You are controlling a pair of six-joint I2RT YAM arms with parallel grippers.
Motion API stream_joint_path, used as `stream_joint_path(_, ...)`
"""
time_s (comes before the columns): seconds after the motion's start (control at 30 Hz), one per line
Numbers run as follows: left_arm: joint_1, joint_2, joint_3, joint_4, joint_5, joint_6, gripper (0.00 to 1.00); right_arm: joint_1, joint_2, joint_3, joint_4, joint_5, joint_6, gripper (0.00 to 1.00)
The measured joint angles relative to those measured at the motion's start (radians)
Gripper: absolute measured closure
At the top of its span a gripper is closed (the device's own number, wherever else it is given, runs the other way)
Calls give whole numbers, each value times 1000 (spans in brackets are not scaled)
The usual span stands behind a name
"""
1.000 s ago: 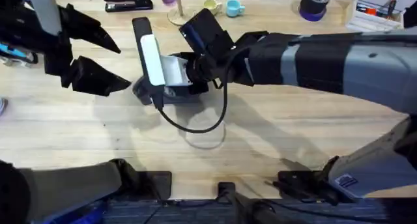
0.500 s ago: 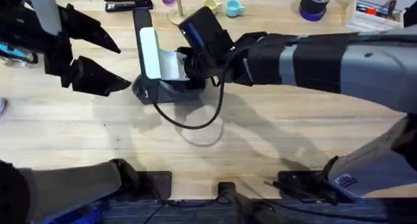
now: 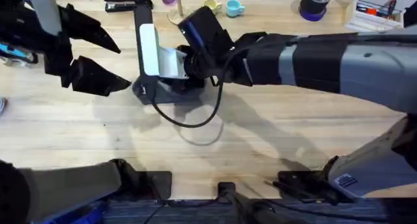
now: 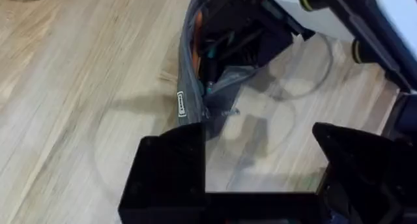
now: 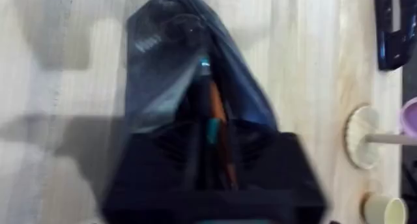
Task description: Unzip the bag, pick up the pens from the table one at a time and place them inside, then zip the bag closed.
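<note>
A: Bag (image 4: 195, 74) first: where does it sit?

B: On the table (image 3: 273, 139), well in front of the black stapler (image 3: 127, 0) that lies at the far edge. From overhead only a dark strip of the bag (image 3: 171, 92) shows under the right arm's white wrist block.

A: Is it open?

B: Yes. The right wrist view looks straight into the bag (image 5: 166, 87): the blue-grey fabric gapes, and an orange pen (image 5: 217, 110) and a teal-tipped one (image 5: 206, 68) lie inside. I cannot pick out the dark pens for certain.

A: And the right gripper (image 5: 212, 168)?

B: It is down at the bag's mouth, its black body covering the near end of the opening. Whether its fingers are parted or closed, I cannot tell.

A: The left gripper (image 3: 120, 66)?

B: It hangs just beside the bag, on the side away from the right arm, jaws spread wide and holding nothing. Its own camera shows the left gripper (image 4: 257, 165) with one black finger (image 4: 166, 165) near the bag's end, where a small label is sewn on.

A: Anything else near the stapler?

B: A pink-topped stand (image 3: 171, 2) and two small cups, farther along that same far edge.
</note>
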Motion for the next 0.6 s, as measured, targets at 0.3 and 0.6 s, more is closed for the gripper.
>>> stream_joint_path(0.3, 0, 0, 0, 0, 0, 0, 7, -5, 0, 2, 20, 2, 9, 5)
stream_joint_path(0.6, 0, 0, 0, 0, 0, 0, 6, -5, -3, 2, 29, 2, 76, 5)
